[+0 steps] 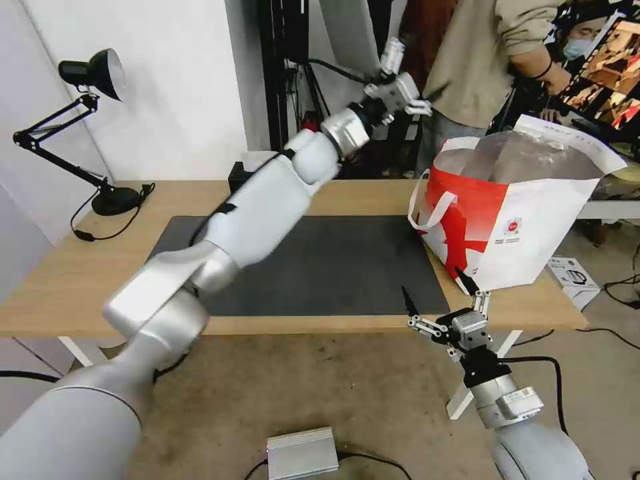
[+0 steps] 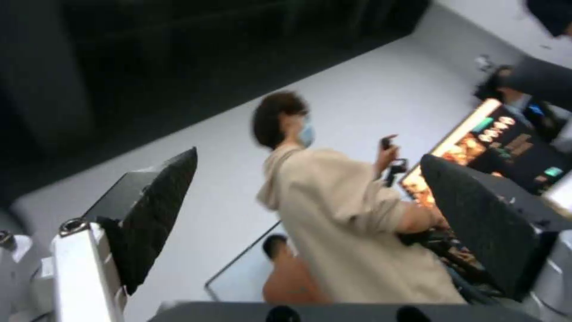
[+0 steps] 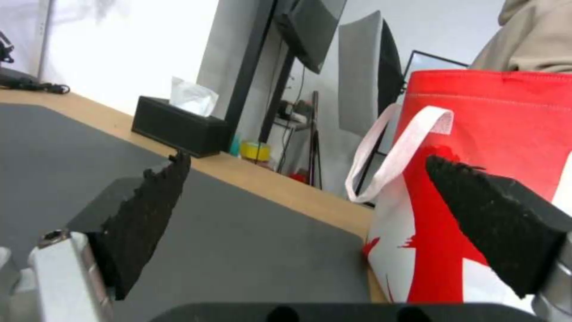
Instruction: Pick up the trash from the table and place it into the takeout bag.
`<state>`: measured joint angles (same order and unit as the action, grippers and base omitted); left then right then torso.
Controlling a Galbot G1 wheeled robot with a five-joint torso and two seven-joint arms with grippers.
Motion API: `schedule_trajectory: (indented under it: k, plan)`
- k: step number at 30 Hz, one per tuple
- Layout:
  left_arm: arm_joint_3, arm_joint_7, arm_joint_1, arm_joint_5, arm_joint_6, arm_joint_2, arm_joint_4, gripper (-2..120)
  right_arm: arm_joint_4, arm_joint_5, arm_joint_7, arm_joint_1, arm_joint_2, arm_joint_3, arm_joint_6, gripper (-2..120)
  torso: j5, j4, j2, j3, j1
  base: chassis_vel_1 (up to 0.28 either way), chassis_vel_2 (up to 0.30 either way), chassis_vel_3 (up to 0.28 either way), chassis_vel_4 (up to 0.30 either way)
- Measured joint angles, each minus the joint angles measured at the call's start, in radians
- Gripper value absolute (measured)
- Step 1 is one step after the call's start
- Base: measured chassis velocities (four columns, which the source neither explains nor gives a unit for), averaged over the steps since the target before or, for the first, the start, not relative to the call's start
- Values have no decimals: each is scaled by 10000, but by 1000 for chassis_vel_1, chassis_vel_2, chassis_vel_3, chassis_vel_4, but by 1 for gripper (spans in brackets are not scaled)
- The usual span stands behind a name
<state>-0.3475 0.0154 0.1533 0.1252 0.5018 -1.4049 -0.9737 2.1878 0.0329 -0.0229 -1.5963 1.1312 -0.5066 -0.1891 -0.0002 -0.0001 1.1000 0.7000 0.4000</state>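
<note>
The takeout bag (image 1: 527, 220), white and red with a foil lining, stands open on the right end of the table (image 1: 67, 280), beside the dark grey mat (image 1: 347, 267). The trash is out of view. My left gripper (image 1: 423, 100) is raised high beyond the table's far edge, left of the bag's mouth; in the left wrist view the left gripper (image 2: 309, 156) is open and holds nothing. My right gripper (image 1: 431, 281) hovers open at the table's front edge, just before the bag's near corner. The right wrist view has the right gripper (image 3: 307, 158) empty, facing the bag (image 3: 506, 134) and its white handle.
A black tissue box (image 3: 178, 129) sits at the table's back edge, partly behind my left arm. A black desk lamp (image 1: 87, 73) stands at the far left corner. A person stands just behind the bag. On the floor lie a silver box (image 1: 301, 453) and cables.
</note>
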Motion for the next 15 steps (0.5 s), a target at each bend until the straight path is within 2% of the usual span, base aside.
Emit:
schedule_trajectory:
  k: [2,3,5,8,11,13,15]
  plan:
    - [-62,-154,44,959,-380,525,-379,100,0,0,0,0,0,0,0,100,-1,1,0,0,-1,0,0,0,0]
    - [-62,-154,44,959,-380,525,-379,100,0,0,0,0,0,0,0,100,-1,1,0,0,-1,0,0,0,0]
    - [2,-273,68,1952,-735,1029,-677,100,0,0,0,1,0,0,0,100,-3,4,0,0,-1,0,0,0,0]
    - [95,-306,75,2391,-919,1256,-806,100,0,0,0,0,0,0,0,100,-3,2,-1,0,0,0,0,0,0]
    - [303,-381,78,3698,-1599,2013,-1339,100,0,0,0,0,0,0,0,100,-3,2,0,0,0,0,0,0,0]
    - [317,-395,72,3893,-1718,2147,-1460,100,0,0,0,0,0,0,0,100,-3,2,0,0,0,0,0,0,0]
    - [329,-600,-34,4817,-2470,2808,-2194,100,0,0,0,0,0,0,0,100,-2,3,0,0,-1,0,0,0,0]
